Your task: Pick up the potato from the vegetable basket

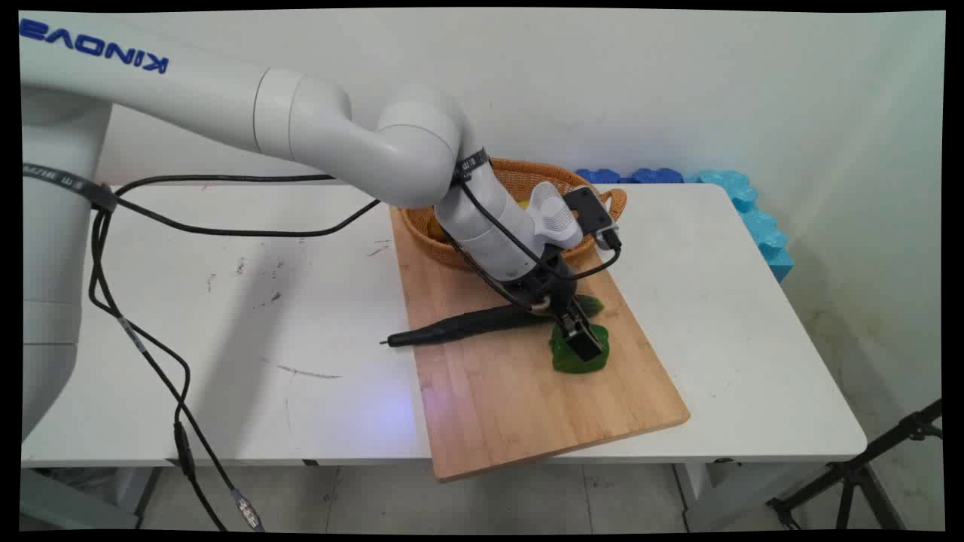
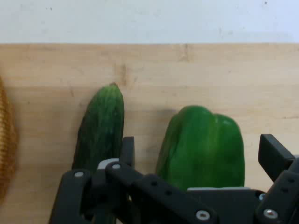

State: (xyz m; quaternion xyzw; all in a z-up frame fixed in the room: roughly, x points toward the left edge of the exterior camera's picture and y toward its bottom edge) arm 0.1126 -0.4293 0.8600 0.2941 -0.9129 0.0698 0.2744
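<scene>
My gripper (image 1: 581,336) is low over a wooden cutting board (image 1: 512,399), open, with one finger on each side of a green bell pepper (image 1: 576,361). In the hand view the pepper (image 2: 203,149) lies between the left finger (image 2: 128,149) and the right finger (image 2: 275,156), with a small gap on both sides of it. A dark green cucumber (image 2: 100,128) lies just left of the left finger, parallel to the pepper. In the main view the cucumber (image 1: 591,305) is partly hidden behind the hand.
A woven basket (image 1: 527,181) stands on the board's far end, behind the wrist, its edge (image 2: 7,149) showing at the hand view's left. The cucumber's slim dark end lies across the board's left edge. Blue foam pieces (image 1: 753,211) sit at the table's back right.
</scene>
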